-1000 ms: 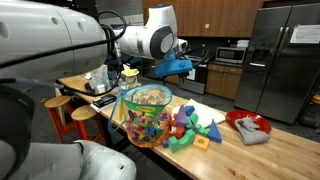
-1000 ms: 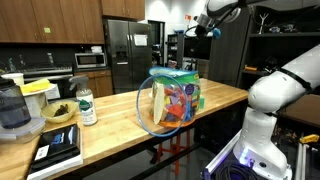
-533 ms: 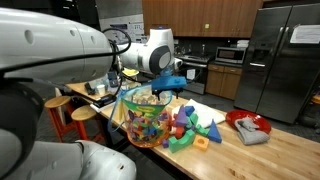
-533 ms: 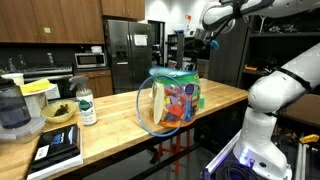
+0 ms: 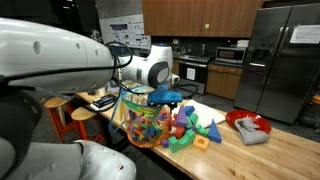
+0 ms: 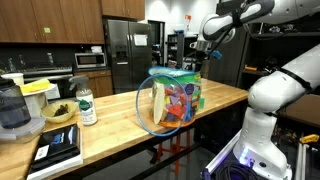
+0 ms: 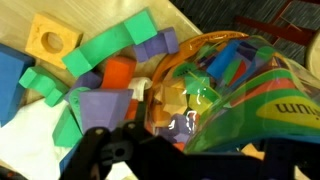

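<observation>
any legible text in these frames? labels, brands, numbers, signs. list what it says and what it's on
No text reads clearly in any view.
Clear toy jar, wrist view: dark letters on its yellow label, blurred and cut off at the picture's edge; unreadable.
Sheet on the fridge: too small to read.
Wall poster: too small to read.
Bottle label: too small to read.
</observation>
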Controlling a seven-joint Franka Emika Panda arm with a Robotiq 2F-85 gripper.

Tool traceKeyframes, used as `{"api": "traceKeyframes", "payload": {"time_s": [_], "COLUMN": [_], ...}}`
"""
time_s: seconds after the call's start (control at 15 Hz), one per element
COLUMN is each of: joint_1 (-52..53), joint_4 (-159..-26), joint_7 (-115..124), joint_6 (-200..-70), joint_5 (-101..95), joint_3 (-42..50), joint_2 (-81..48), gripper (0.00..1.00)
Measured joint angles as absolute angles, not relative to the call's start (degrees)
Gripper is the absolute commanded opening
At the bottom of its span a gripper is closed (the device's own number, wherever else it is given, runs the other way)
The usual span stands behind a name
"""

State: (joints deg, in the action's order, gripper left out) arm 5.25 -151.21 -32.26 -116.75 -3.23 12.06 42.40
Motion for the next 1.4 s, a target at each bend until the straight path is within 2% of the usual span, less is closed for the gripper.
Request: {"api": "traceKeyframes", "payload": {"time_s": [0.27, 0.53, 1.4], "joint_1": [7.0, 9.87, 15.21], "joint_4": [-151.89, -149.59, -126.72], "joint_7": [-33.26, -35.4, -44.84], "joint_6": [-116.87, -117.61, -122.47], "joint_5": [-1.47, 0.5, 8.34], "joint_3": [11.93, 11.6, 5.37], "joint_2": [42.39, 41.26, 20.63], "gripper": [0.28, 0.01, 0.0]}}
